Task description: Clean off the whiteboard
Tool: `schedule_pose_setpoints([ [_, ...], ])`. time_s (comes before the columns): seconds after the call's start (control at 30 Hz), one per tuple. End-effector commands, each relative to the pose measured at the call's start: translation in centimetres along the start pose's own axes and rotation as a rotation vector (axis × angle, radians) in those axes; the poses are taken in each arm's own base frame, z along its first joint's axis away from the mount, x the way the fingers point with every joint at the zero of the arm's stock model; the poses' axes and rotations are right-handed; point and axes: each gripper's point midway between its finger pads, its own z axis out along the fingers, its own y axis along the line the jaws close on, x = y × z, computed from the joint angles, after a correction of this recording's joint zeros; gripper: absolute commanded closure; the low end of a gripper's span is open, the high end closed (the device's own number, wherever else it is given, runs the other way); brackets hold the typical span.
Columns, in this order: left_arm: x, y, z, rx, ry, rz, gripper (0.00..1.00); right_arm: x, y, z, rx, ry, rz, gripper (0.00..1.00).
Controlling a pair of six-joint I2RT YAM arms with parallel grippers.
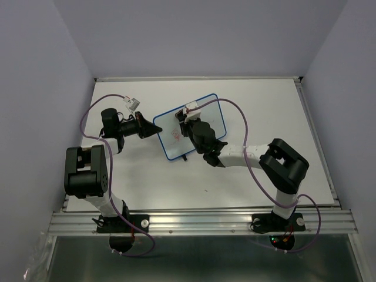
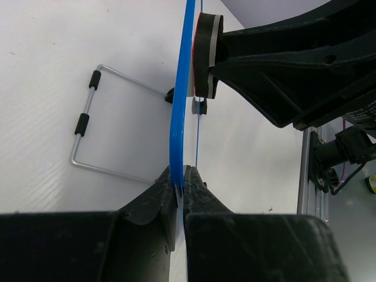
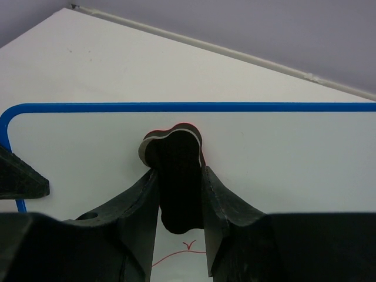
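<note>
left gripper (image 2: pixel 181 176): we see the fingers pressed together on the whiteboard's blue frame, a thin pinch with the edge running straight out from between the tips.
wire stand (image 2: pixel 82 124): we see it to the left of the left gripper's tips. It is a bent metal loop with two black sleeves, lying on the table and joined to the board's back side.
whiteboard (image 1: pixel 207 114): we place it between the two grippers, its left edge in the left gripper (image 1: pixel 154 127) and its face under the right one. From the left wrist it is edge-on (image 2: pixel 178 106). From the right wrist its white face (image 3: pixel 294 153) fills the area ahead of the fingers.
red marks (image 1: pixel 175 134): we see scribble on the board between the two grippers. From the right wrist, a red line (image 3: pixel 188 247) shows just behind the tips.
eraser (image 3: pixel 173 144): we see a black block held between the right fingers, its pad flat against the board face (image 2: pixel 205 56).
right gripper (image 3: pixel 179 176): clamped on the eraser, one finger on each side. From above (image 1: pixel 191 126), we see it over the board's middle.
table (image 1: pixel 264 106): white, under everything.
</note>
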Motion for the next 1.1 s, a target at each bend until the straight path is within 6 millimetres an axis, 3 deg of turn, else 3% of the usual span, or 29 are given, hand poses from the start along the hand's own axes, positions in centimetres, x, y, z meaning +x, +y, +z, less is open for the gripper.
schedule_pose_setpoints([
  [0.0, 0.6, 2.7, 0.1, -0.121, -0.001, 0.08, 1.0, -0.2, -3.9, 0.8, 0.162, -0.001, 0.047, 0.99],
  [0.1, 0.7, 2.8, 0.1, -0.123, 0.0, 0.074, 1.0, -0.4, -6.6, 0.9, 0.211, -0.006, 0.118, 0.99],
  [0.27, 0.6, 2.7, 0.1, -0.116, 0.002, 0.076, 1.0, -0.2, -4.5, -0.1, 0.055, -0.012, 0.113, 0.99],
  [0.4, 0.6, 2.7, 0.1, -0.118, 0.0, 0.076, 1.0, 0.4, -3.7, 0.3, 0.018, 0.007, 0.089, 0.99],
  [0.6, 0.5, 2.7, 0.1, -0.121, -0.002, 0.078, 1.0, 2.0, 0.1, -0.4, -0.124, 0.018, 0.008, 0.99],
  [0.77, 0.5, 2.8, 0.1, -0.127, -0.004, 0.072, 1.0, 4.4, 4.4, -3.0, -0.288, 0.063, -0.057, 0.99],
  [0.9, 0.4, 2.9, 0.1, -0.13, -0.005, 0.072, 1.0, 7.5, 6.4, -4.6, -0.346, 0.128, -0.094, 0.99],
  [1.07, 0.4, 2.8, 0.1, -0.132, -0.005, 0.068, 1.0, 9.6, 8.0, -5.8, -0.376, 0.163, -0.121, 0.99],
])
